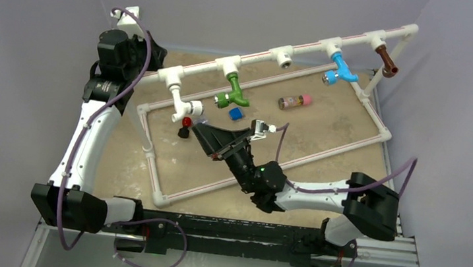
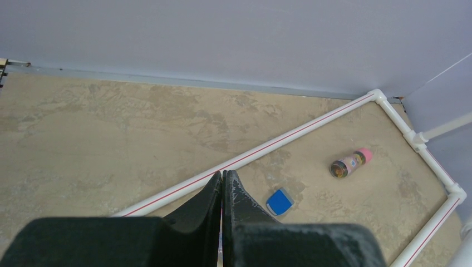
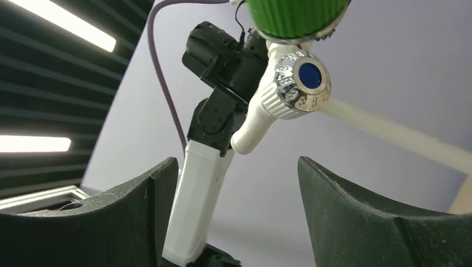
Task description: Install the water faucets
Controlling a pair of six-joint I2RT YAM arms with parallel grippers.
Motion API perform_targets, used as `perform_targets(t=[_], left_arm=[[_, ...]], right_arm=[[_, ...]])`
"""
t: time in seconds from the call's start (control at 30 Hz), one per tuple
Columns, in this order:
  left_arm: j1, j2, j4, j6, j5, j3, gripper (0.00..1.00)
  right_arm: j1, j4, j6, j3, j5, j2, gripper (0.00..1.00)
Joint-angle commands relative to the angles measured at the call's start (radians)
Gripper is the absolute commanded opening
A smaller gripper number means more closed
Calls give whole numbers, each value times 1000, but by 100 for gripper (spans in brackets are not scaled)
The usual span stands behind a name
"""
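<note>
1. The right gripper [image 3: 239, 167] sits low beneath the white faucet [image 1: 190, 108], fingers spread wide and tilted up, probably to catch its knob.
2. The left gripper [image 2: 222, 177], fingers pressed together on nothing, waits at the far left, seemingly out of the way.
3. The green faucet [image 1: 234, 93], blue faucet [image 1: 341, 70] and brown faucet [image 1: 385, 60] hang from the pipe rail [image 1: 255, 58]; the T-fitting [image 1: 285, 58] between green and blue looks bare.

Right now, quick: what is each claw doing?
Left claw: closed, nothing visible between its fingers.
Right claw: open, empty, pointed at the white faucet.
</note>
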Motion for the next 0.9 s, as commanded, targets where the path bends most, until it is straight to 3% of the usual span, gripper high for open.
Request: perform_targets(t=[0.0, 0.4, 0.6, 0.87], left_arm=[[15, -13, 22, 2, -3, -1, 0], [40, -7, 23, -11, 23, -5, 0], [48, -4, 24, -17, 40, -4, 0], [50, -4, 25, -21, 54, -6, 0]], right_arm=[[3, 11, -288, -67, -13, -94, 79], [2, -318, -1140, -50, -74, -352, 79], [8, -572, -1528, 51, -257, -417, 79], [89, -571, -2106, 100, -261, -404, 80]])
